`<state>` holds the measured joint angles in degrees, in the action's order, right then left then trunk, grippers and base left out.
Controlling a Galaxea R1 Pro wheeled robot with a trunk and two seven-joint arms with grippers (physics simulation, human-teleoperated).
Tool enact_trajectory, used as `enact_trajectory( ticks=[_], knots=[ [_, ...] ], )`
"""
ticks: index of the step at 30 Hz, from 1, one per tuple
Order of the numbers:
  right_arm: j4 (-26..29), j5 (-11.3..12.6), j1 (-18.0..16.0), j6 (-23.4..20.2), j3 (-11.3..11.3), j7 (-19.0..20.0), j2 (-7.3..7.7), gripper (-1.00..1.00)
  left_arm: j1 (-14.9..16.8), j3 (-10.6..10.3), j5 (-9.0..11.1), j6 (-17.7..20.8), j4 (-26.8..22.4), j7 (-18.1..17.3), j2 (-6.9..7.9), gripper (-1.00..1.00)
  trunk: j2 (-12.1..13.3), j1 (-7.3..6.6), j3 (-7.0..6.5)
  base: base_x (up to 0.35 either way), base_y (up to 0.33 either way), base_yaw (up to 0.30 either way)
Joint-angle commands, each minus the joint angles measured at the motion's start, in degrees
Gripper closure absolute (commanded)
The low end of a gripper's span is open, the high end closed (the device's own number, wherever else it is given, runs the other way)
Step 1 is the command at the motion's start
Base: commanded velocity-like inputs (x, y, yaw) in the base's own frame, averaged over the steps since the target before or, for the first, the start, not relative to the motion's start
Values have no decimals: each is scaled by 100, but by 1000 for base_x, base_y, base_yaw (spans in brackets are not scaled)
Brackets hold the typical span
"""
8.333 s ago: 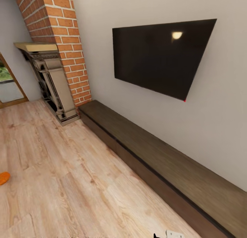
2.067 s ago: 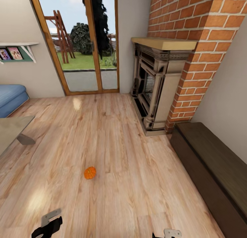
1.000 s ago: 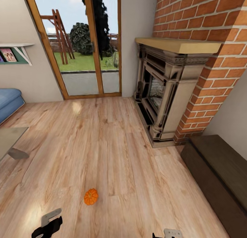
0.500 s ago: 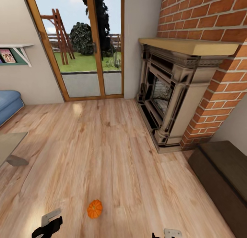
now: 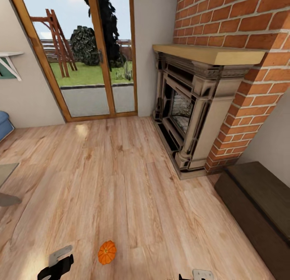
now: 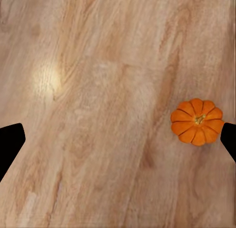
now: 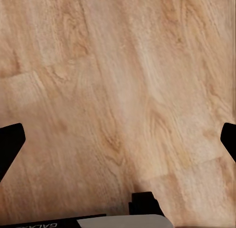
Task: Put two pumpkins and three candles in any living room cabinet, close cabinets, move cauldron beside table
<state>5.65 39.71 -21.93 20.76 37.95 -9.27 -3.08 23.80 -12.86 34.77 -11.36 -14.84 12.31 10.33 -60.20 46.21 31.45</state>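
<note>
One pumpkin [image 5: 106, 252] sits on the wooden floor [image 5: 121, 179] at the lower middle of the head view, stem up and with nothing touching it. In the left wrist view it lies at the right edge of the frame, just beside one dark fingertip of the left hand [image 6: 118, 142], whose two tips stand at opposite edges of the picture: spread wide and holding nothing. The right hand [image 7: 118, 142] is likewise wide apart over bare boards.

The step in hand looks like the approach to this pumpkin, ahead of carrying it to the cabinet [image 5: 257, 207], the low dark-brown unit at the lower right of the head view, its fronts flush as far as they show. The next move calls for centring the left hand over the pumpkin and lowering it, since the fruit is off to one side of the gap.

The cabinet runs out of frame at the right. Of the low table only a corner shows at the left edge.
</note>
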Motion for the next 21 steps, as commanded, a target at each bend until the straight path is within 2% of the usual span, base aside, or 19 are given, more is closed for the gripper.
enact_trajectory(
  ticks=[1,5,14,21],
  knots=[
    [-2,28,-4,12,49,-31,-1,-100,1,-50,39,-15,-6,34,5,-100,-3,0,5,1,0,-252],
    [-2,28,-4,11,51,-29,-2,-100,-5,-46,39,-16,-4,34,5,-100,-3,0,5,6,15,-255],
    [-2,28,-4,8,53,-29,-2,-100,-2,-43,39,-15,-6,35,6,-100,-3,0,5,155,174,-265],
    [-2,28,-4,7,55,-25,-2,-100,-3,-45,39,-15,-5,35,5,-100,-3,0,5,53,34,-278]
  ],
)
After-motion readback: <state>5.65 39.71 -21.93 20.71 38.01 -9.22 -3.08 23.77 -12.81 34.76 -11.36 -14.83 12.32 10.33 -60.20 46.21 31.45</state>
